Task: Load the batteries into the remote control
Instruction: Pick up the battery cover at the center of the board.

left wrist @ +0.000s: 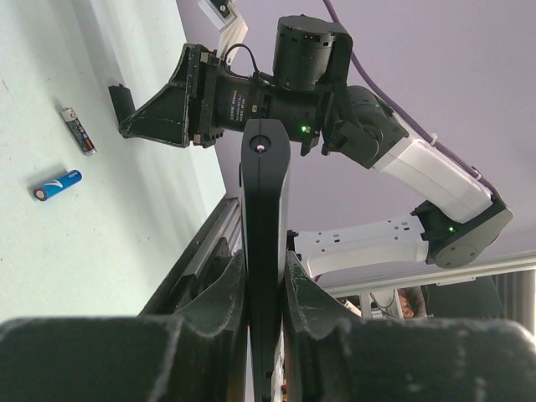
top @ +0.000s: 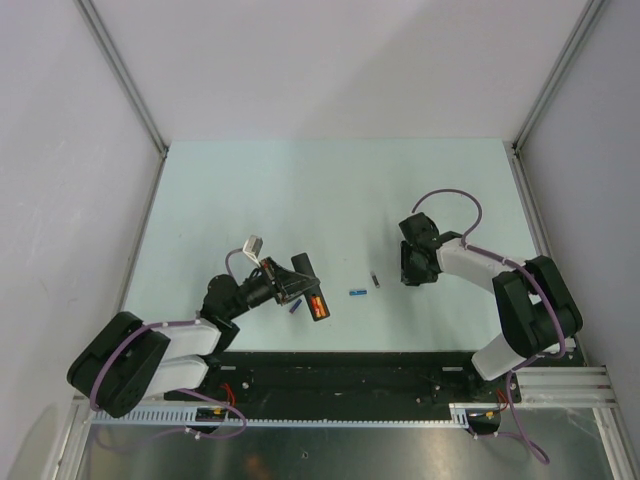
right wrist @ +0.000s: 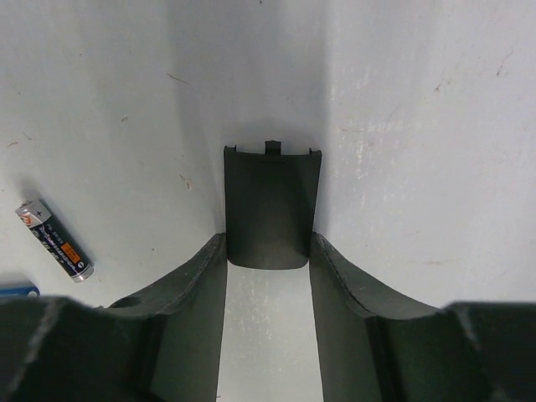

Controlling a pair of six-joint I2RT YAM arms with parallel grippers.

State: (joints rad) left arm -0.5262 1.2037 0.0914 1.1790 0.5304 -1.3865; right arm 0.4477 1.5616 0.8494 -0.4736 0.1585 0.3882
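The remote (left wrist: 265, 209) is clamped edge-on between the left fingers (left wrist: 213, 306), lifted off the desk (top: 250, 200) at its near left. In the top view, two orange-red batteries (top: 317, 304) sit in its recess. A purple battery (top: 295, 308) lies just beside it on the desk, with a blue battery (left wrist: 57, 185) and a dark grey battery (left wrist: 78, 131) further right.

The right fingers (right wrist: 188, 285) stand apart at about the width of the battery cover (right wrist: 270, 205), one on each side of its near end. I cannot tell whether they press on it.

The main risk seems to be the thin grip on the remote. It is a slim, smooth bar held only by its broad faces, so a push from the cover could twist it or slide it out. If it tilts, the loaded cells could roll from the open recess. The cover lies flat and low on the desk, so the fingers may scrape past it or let it flip. Its small tab also has to meet the slot squarely, or it will jam.

The remote and cover are matte black plastic, and the cover is slightly curved with notched corners. The batteries are glossy little cylinders that roll easily. The desk is pale, smooth and faintly scuffed.
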